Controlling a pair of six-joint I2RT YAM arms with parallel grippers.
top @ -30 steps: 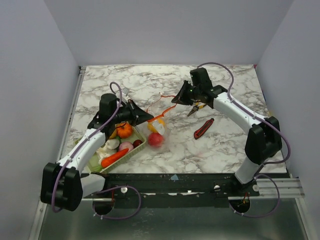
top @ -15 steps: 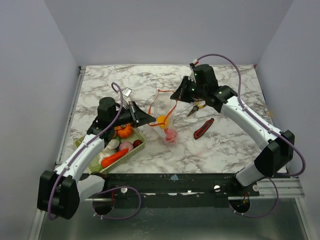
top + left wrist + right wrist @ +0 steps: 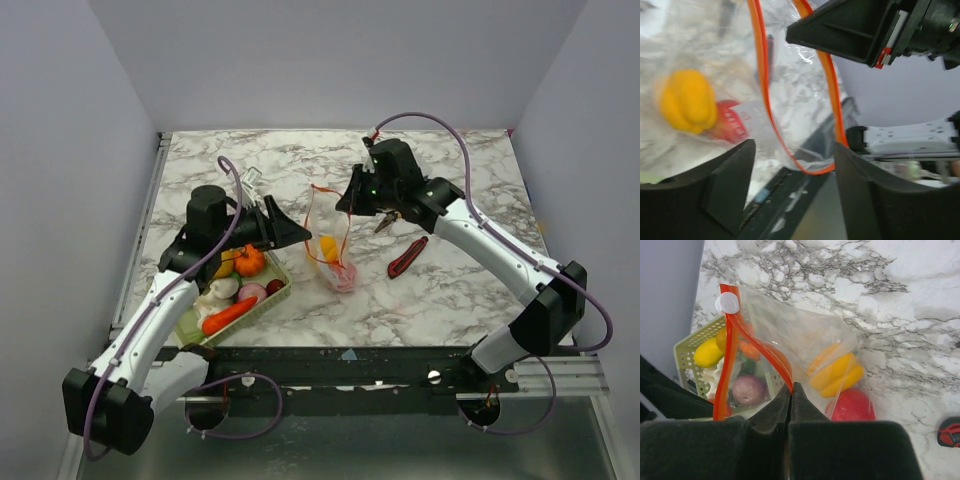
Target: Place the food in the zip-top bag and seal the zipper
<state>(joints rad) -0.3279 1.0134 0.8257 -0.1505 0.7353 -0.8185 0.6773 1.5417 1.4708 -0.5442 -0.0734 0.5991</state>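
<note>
The zip-top bag [image 3: 330,240] hangs upright over the table's middle, and my right gripper [image 3: 346,204] is shut on its red-orange zipper [image 3: 730,355] at the mouth edge. The closed right gripper [image 3: 791,386] pinches the strip, and a white slider [image 3: 727,303] sits at the strip's far end. Inside the bag lie a yellow piece [image 3: 835,372] and a red piece [image 3: 852,405]. My left gripper [image 3: 299,235] stands open just left of the bag. From the left gripper [image 3: 794,150], the zipper loop [image 3: 810,167] hangs loose between its fingers, ungripped. More food [image 3: 240,290] fills the basket.
A pale green mesh basket [image 3: 268,301] sits at the front left under my left arm. A red-and-black utility knife [image 3: 407,257] lies right of the bag, with a small hand tool [image 3: 390,218] beside the right wrist.
My left gripper has opened and let go of the bag's mouth. The right gripper has carried the bag up, so the bag now hangs upright from it.
</note>
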